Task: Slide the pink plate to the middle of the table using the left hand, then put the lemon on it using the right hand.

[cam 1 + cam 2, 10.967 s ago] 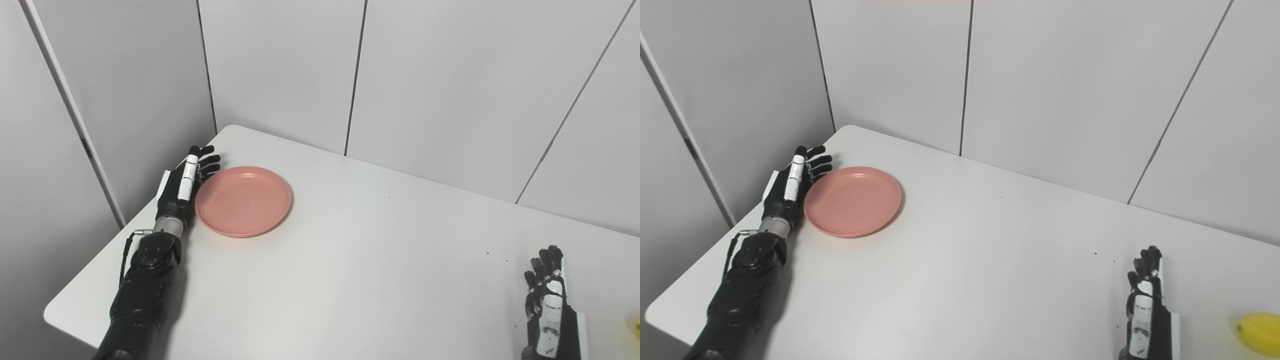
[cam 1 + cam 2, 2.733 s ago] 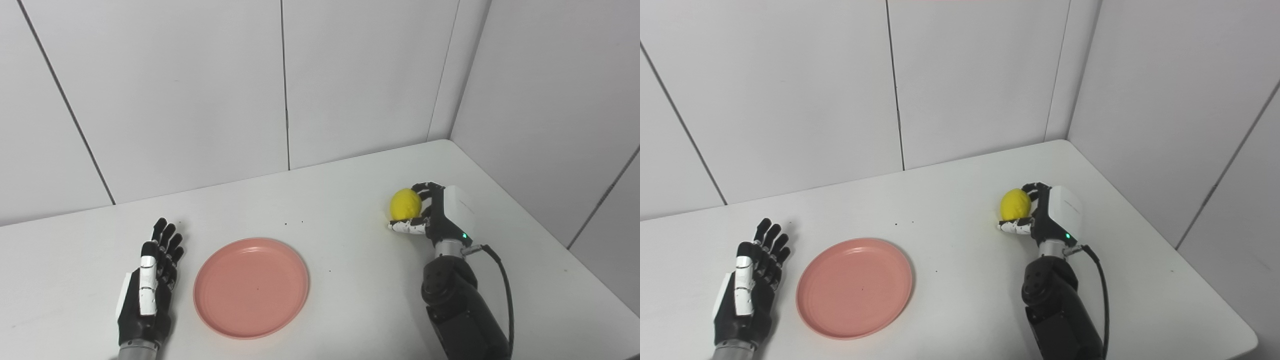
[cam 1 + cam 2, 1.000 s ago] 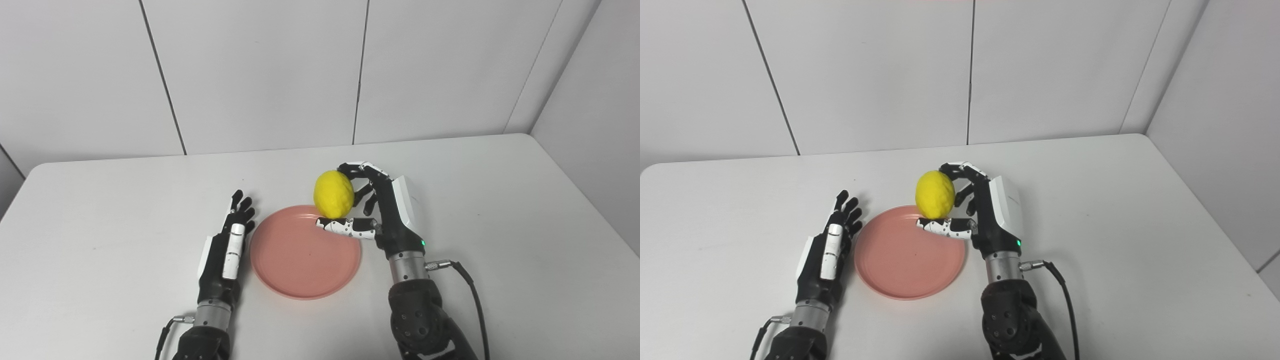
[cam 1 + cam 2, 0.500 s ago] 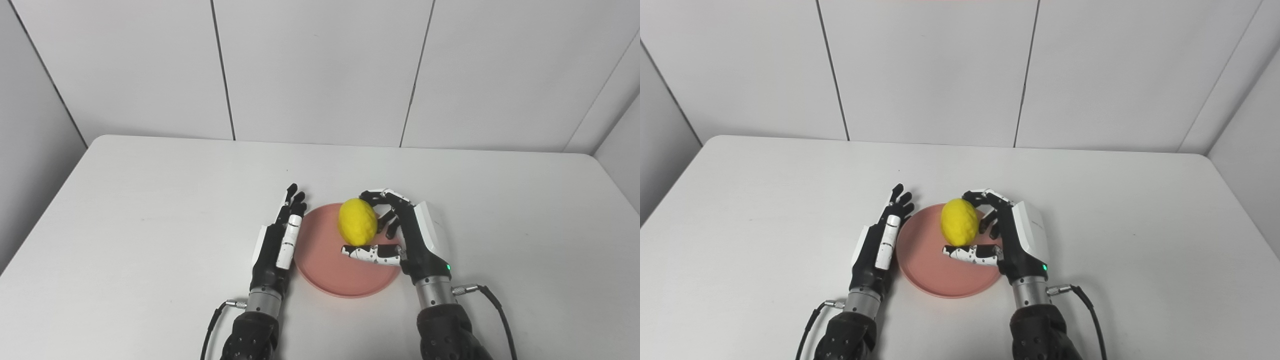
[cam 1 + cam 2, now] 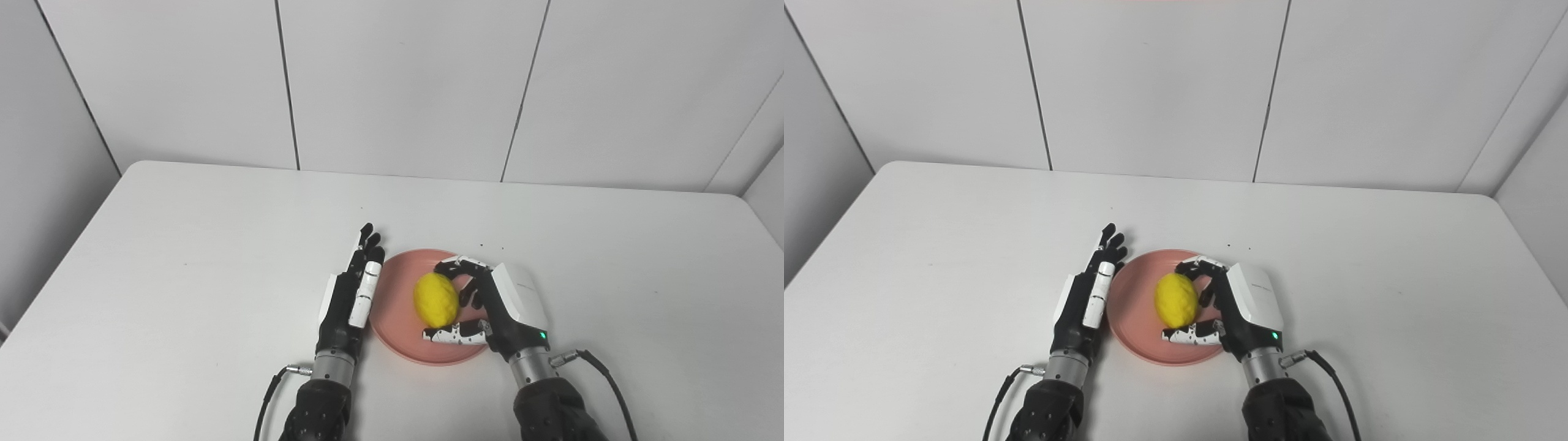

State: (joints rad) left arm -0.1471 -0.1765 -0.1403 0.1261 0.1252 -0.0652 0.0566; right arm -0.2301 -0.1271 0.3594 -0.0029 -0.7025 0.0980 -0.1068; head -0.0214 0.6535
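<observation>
Lemon sits low over the pink plate, clasped in my right hand, thumb on its near side, fingers curled round its far side. Left eye view: plate is near the middle of the table; I can't tell if the lemon already touches it. My left hand is upright on its edge with fingers straight, holding nothing, just beside the plate's left rim. Risk: a round lemon let go off-centre or from height could roll off the shallow rim.

Right eye view: lemon again inside the plate outline, right hand wrapped on it, left hand on its edge at the rim. Risk: my thumb pulling out could drag the lemon or nudge the plate.
</observation>
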